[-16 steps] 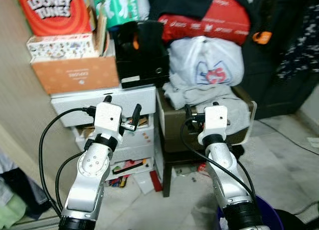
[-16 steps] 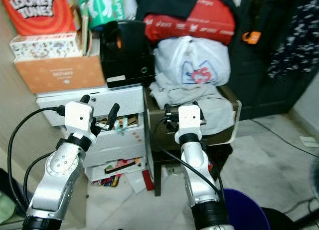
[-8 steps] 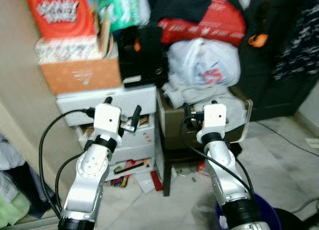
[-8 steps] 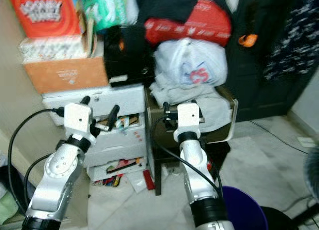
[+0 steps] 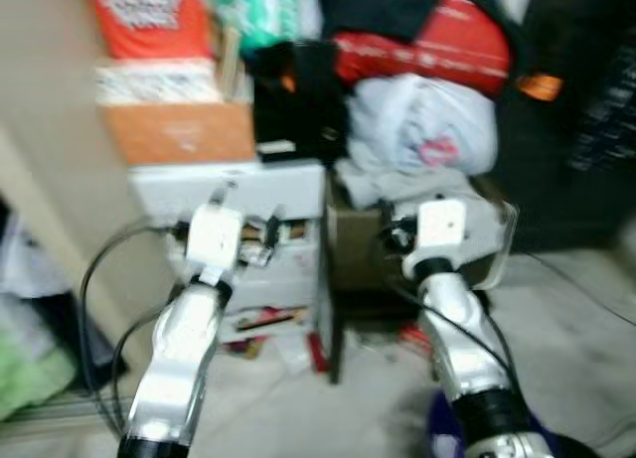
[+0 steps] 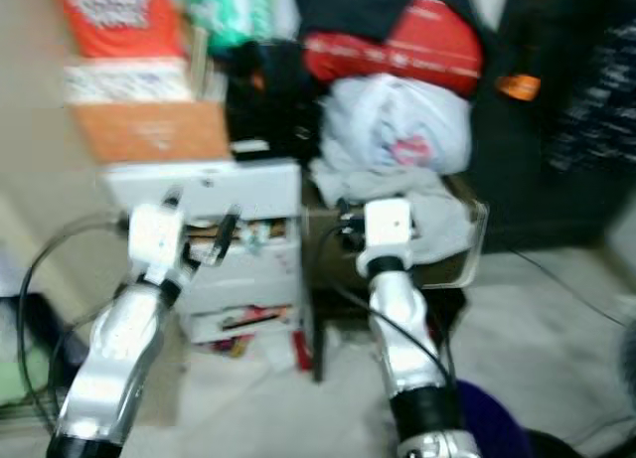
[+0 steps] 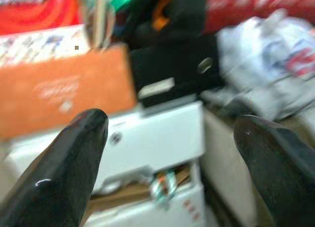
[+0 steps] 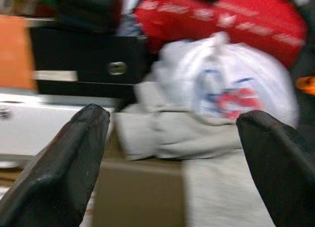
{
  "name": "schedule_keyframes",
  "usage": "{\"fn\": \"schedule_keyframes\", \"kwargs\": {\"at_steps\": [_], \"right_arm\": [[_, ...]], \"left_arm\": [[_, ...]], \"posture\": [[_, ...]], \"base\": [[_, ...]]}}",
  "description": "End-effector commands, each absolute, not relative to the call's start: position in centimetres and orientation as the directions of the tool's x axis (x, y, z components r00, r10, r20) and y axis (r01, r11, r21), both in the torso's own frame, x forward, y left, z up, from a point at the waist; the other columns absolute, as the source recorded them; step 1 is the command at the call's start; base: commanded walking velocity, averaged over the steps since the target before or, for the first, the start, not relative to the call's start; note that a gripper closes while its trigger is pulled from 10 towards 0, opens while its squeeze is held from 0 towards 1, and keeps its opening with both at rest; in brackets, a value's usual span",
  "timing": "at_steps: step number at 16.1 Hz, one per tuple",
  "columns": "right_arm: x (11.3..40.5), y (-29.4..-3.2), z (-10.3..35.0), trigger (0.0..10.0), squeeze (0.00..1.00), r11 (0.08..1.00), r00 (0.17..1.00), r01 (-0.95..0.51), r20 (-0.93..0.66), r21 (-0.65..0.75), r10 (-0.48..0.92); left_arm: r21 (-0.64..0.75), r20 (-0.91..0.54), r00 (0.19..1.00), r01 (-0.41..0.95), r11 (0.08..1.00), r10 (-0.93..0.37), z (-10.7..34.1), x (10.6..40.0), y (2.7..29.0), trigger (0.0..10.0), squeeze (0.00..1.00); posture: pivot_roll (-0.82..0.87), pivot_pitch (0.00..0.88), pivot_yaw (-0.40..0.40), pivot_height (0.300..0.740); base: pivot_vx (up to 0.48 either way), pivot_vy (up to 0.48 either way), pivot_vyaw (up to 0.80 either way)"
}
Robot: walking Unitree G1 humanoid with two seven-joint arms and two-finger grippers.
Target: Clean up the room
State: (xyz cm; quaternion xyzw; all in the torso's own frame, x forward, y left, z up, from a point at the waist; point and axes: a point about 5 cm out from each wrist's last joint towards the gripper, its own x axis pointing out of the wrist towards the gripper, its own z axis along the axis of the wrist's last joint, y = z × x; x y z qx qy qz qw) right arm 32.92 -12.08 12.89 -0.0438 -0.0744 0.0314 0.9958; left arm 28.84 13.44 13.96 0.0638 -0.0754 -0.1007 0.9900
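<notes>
Head views blurred. Both arms raised in front of a cluttered stack of storage. Left tool [image 5: 248,205] — fingers spread apart, nothing between them — held before the white drawers [image 5: 273,269], whose upper drawer stands partly open with clutter showing. Right tool [image 8: 172,153] likewise spread wide and empty, facing the brown cabinet [image 5: 353,249] just beside the drawers.

On the drawers: an orange box [image 5: 179,132], a patterned box [image 5: 154,80] on it, a red box [image 5: 139,16] on top. Black case [image 5: 298,105] beside the orange box. On the cabinet: grey cloth [image 5: 397,185], a white bag [image 5: 427,120] on that, a red bag [image 5: 437,51] above. Papers [image 5: 288,349] lie scattered on the floor [image 5: 556,329] at the drawers' base.
</notes>
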Motion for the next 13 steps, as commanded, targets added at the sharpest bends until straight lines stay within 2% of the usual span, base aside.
{"fn": "schedule_keyframes", "kwargs": {"at_steps": [1, 4, 8, 13], "right_arm": [[32.9, -11.8, 13.0, 10.0, 0.0, 0.992, 0.986, -0.079, 0.142, -0.095, 0.092], [32.7, -11.8, 12.7, 10.0, 0.0, 0.99, 0.986, -0.093, 0.131, -0.105, 0.107], [32.7, -12.1, 12.9, 10.0, 0.0, 0.989, 0.984, -0.103, 0.131, -0.11, 0.117], [32.1, -12.5, 12.5, 10.0, 0.0, 0.984, 0.984, -0.116, 0.117, -0.135, 0.132]], "left_arm": [[0.159, 0.159, 0.968, 0.169, 0.973, -0.194, 14.7, 29.1, 13.8, 10.0, 0.0], [0.154, 0.16, 0.971, 0.154, 0.976, -0.178, 14.5, 28.9, 14.1, 10.0, 0.0], [0.129, 0.157, 0.972, 0.154, 0.979, -0.174, 14.1, 28.5, 14.0, 10.0, 0.0], [0.122, 0.146, 0.98, 0.116, 0.986, -0.133, 13.7, 28.3, 15.3, 10.0, 0.0]], "posture": [[-0.01, 0.0, -0.016, 0.74], [-0.01, 0.0, -0.029, 0.74], [-0.01, 0.0, -0.043, 0.74], [-0.01, 0.0, -0.046, 0.74]], "base": [[0.0, 0.0, 0.65], [0.0, 0.0, 0.57], [0.0, 0.0, 0.0], [0.0, 0.0, 0.0]]}}
